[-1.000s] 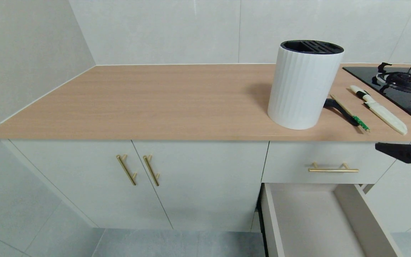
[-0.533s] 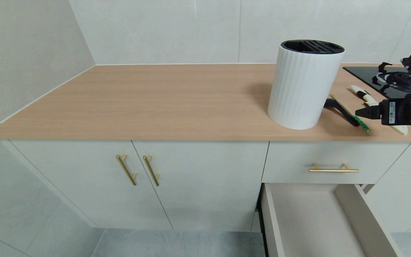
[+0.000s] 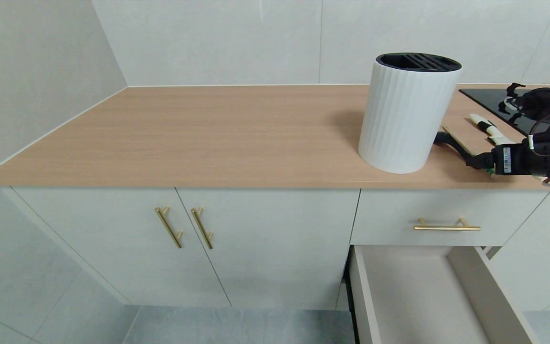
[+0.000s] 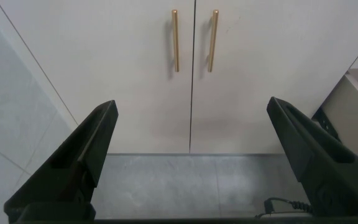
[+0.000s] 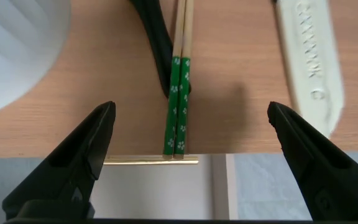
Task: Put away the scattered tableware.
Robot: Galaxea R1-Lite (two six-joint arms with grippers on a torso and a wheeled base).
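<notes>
Far right of the frame, the right claw (image 3: pixel 479 161) hovers low over the surface's (image 3: pixel 208 134) front edge, jaws spread wide either side of the green-tipped chopsticks (image 5: pixel 180 93). Lined up for a pinch at their near ends, I'd say! They lie flat against a black-handled utensil (image 5: pixel 157 50), with a white knife (image 5: pixel 309 62) near. Left of them stands the ribbed holder (image 3: pixel 406 114), no handles poking from its slots. Lower right, the open drawer (image 3: pixel 365 286) shows its pale floor. The left claw (image 4: pixel 191 124), also apart, faces the cabinet doors (image 4: pixel 241 93).
</notes>
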